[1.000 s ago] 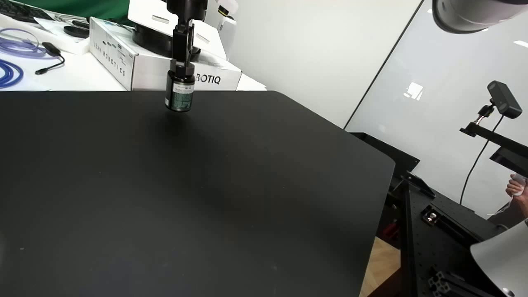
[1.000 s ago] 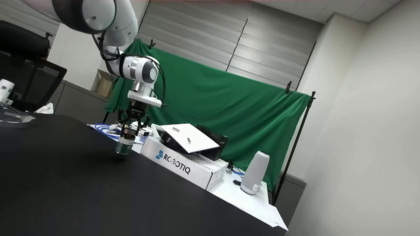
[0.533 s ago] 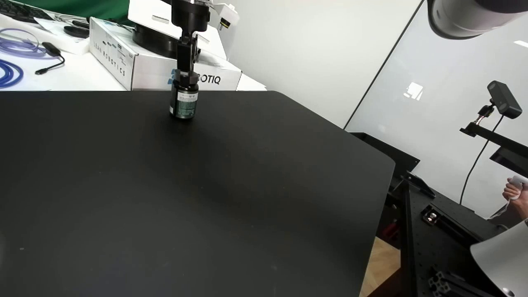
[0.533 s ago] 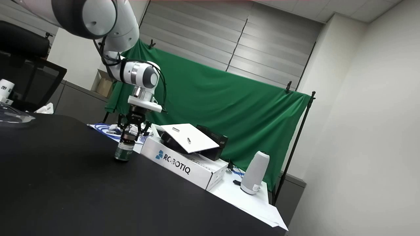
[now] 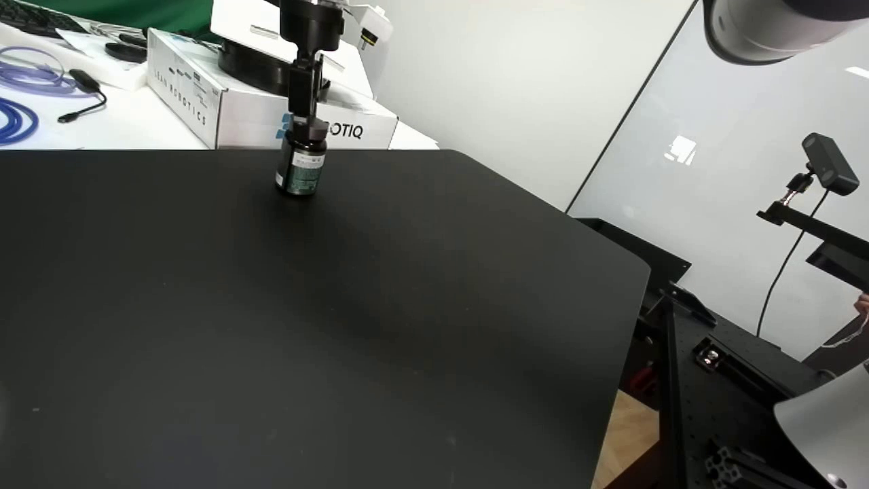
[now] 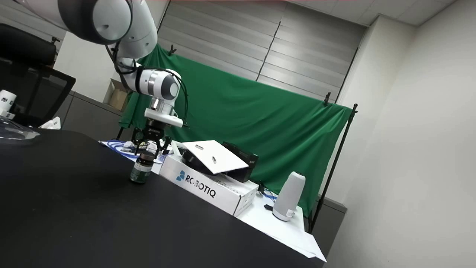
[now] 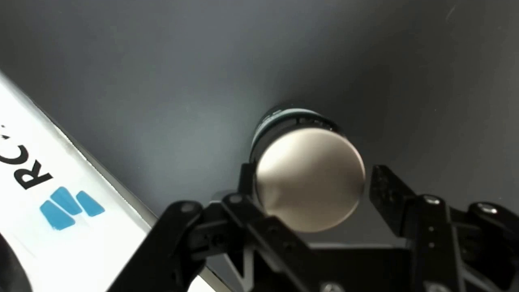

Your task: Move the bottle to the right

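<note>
The bottle (image 5: 301,172) is small and dark with a green and white label. It stands on the black table (image 5: 326,326) near its far edge, and it also shows in an exterior view (image 6: 140,172). In the wrist view its pale round cap (image 7: 310,180) fills the space between the fingers. My gripper (image 7: 312,178) is open around the cap. A gap shows between the cap and the right finger (image 7: 391,194). The left finger is close beside the cap; whether it touches is unclear. In an exterior view the gripper (image 6: 147,152) is above the bottle, pointing down.
A white Robotiq box (image 5: 183,98) stands just beyond the table's far edge, close to the gripper, with a white panel (image 6: 215,156) on top. It also shows in the wrist view (image 7: 52,227). Clear plastic (image 6: 16,132) lies at the table's left in an exterior view.
One second ago the bottle was held above the table. It came down onto the table by half a second ago. Since then the fingers have opened and the bottle has shifted slightly.
</note>
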